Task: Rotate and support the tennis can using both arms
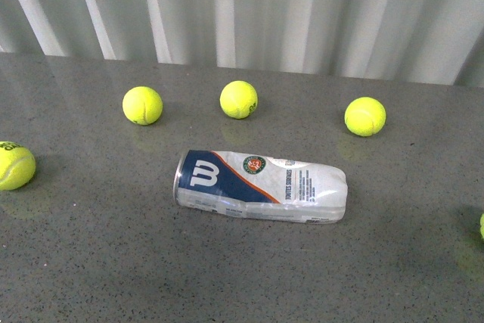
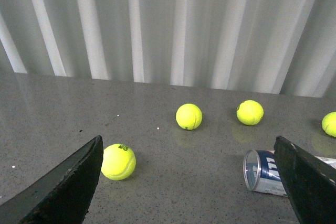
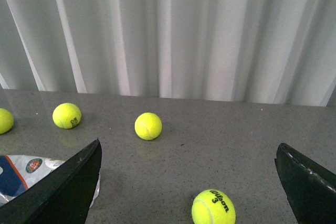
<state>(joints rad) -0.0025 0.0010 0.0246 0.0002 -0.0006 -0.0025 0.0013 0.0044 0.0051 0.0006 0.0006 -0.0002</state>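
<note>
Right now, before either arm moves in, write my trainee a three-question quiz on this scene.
1. True or false: the tennis can stands upright on the table.
2. The left gripper holds: A) a ball, B) the can, C) nothing.
3. Fill in: in the front view, the can's silver rim points toward the robot's ____ side.
Key: 1 false, it lies on its side; 2 C, its jaws are open and empty; 3 left.

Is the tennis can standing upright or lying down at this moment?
Lying on its side. The tennis can rests lengthwise on the table, with its silver rim toward the robot's left and the label facing up.
</note>
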